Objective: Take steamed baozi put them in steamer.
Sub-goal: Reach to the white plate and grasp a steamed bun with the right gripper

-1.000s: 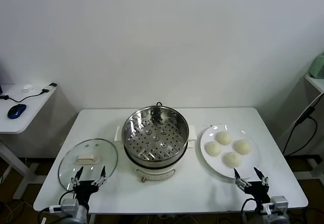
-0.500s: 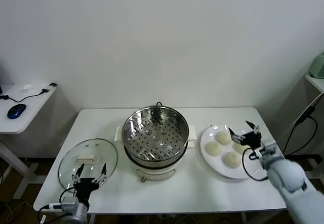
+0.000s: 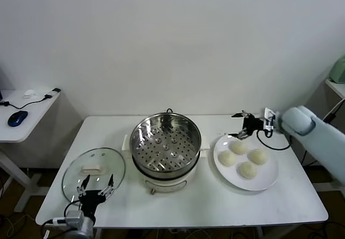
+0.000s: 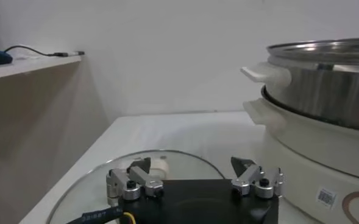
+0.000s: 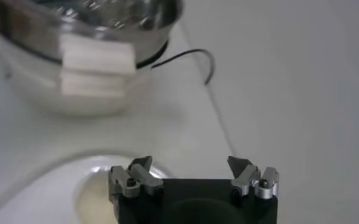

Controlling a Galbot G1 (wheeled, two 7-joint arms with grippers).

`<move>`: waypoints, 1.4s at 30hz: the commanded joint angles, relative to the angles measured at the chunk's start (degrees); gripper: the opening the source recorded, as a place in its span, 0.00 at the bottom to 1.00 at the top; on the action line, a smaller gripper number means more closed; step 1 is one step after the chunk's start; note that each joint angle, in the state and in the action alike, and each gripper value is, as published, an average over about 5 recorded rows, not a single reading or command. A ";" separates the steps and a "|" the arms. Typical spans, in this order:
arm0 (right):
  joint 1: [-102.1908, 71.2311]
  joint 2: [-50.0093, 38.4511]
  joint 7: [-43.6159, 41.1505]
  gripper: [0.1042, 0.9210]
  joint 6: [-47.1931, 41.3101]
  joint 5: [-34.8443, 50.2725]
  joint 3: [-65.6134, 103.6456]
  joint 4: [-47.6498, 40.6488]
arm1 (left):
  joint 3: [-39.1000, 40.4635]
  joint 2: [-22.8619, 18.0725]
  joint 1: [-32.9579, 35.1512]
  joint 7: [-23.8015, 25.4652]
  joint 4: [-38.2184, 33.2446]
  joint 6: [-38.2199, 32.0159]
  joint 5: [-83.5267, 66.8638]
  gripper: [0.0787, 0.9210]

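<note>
- Baozi (image 3: 242,157), all four of them, sit together on the white plate (image 3: 267,181) just right of the steamer (image 3: 165,144).
- My right gripper (image 3: 241,124) hovers over the plate's far edge, fingers spread wide, holding nothing.
- My left gripper (image 3: 96,188) waits at the table's near edge by the glass lid (image 3: 92,173), fingers spread too.

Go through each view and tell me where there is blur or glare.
Head view: sharp and evenly lit, with bright reflections on the steamer rim and the glass lid. Left wrist view: clear, with the left gripper crisp and a bright band of glare along the steamer's steel wall. Right wrist view: the right gripper is sharp, but the steamer and plate behind are smeared.
</note>
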 commanded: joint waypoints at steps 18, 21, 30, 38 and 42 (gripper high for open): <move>2.67 19.13 -4.51 0.88 -1.07 -5.39 -16.37 -27.86 | -0.12 -0.69 0.58 0.05 1.04 -1.27 0.00 0.88; 1.75 20.58 -4.13 0.88 -0.66 -5.52 -14.64 -29.83 | -0.03 -0.80 0.66 0.04 1.14 -1.44 0.05 0.88; 0.64 22.39 -3.51 0.88 0.24 -6.41 -13.17 -31.63 | 0.32 -1.03 0.95 0.04 1.00 -1.85 0.31 0.88; -0.35 22.92 -2.69 0.87 -0.07 -8.04 -12.32 -32.38 | 0.47 -1.05 1.29 0.09 0.85 -2.03 0.17 0.88; -0.39 23.09 -2.68 0.79 -0.30 -8.45 -11.61 -32.54 | 0.58 -1.08 1.32 0.08 0.92 -2.20 0.19 0.88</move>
